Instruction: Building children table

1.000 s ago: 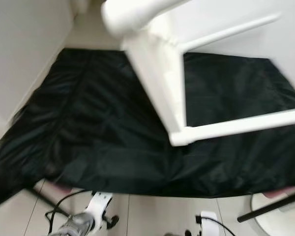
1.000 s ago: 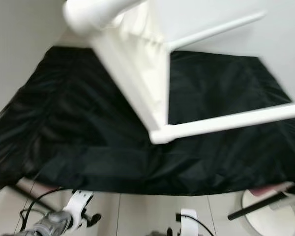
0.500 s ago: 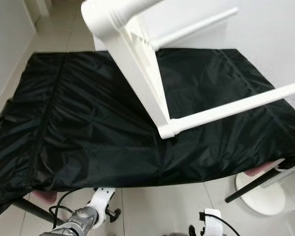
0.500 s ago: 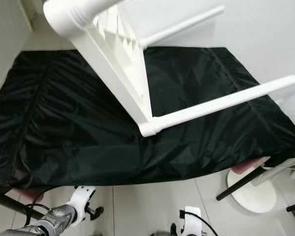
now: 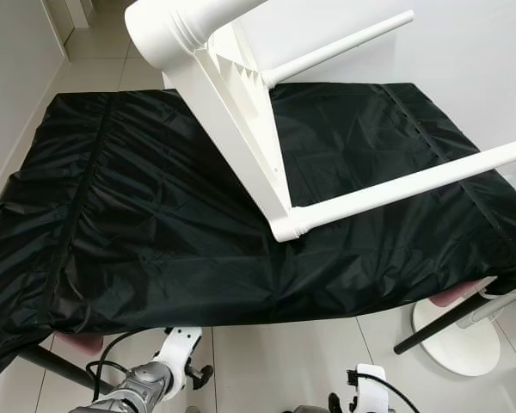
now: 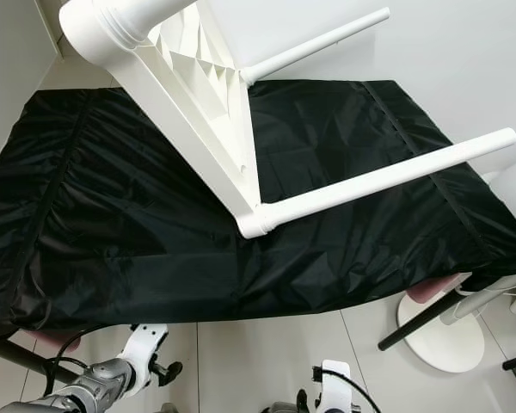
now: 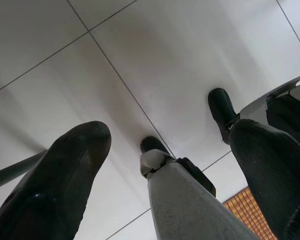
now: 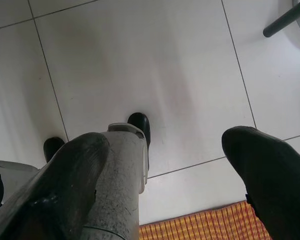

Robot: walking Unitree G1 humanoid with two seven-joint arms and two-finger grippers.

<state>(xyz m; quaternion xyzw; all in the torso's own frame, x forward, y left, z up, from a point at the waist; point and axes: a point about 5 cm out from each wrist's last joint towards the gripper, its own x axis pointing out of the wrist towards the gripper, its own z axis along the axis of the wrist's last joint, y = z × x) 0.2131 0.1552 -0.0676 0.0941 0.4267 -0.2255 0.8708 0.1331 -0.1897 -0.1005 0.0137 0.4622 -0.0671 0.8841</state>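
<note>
Left eye view: a white children's table (image 5: 241, 129) is lying tipped on its side on a worktop covered by a black cloth (image 5: 138, 224). The table's white frame rail is running from the upper left down toward the middle of the cloth. One round leg (image 5: 404, 185) is sticking out toward the right from the lower corner; a second leg (image 5: 340, 47) is pointing up and right from the far corner. A thick round end (image 5: 168, 26) is looming close to the camera at the top. A white round stand base (image 5: 460, 331) with a white pole is sitting on the tiled floor (image 5: 275, 361) at lower right. The left arm (image 5: 142, 391) is hanging low at the bottom edge, with a black cable beside it; the right arm (image 5: 370, 397) is hanging low too.

Right eye view: same scene; the ribbed underside (image 6: 202, 77) of the table frame is showing more plainly.

Left wrist view: the left claw (image 7: 170, 165) is hanging over pale floor tiles, its two black fingers (image 7: 65, 170) standing wide apart, gripping nothing. The robot's grey leg and black foot (image 7: 155, 147) are showing between them. A strip of orange woven mat (image 7: 250, 210) is lying at one corner.

Right wrist view: the right claw (image 8: 165, 160) is also hanging over the tiles, fingers (image 8: 270, 170) wide apart and empty. An orange checked mat (image 8: 205, 225) is lying below it.
</note>
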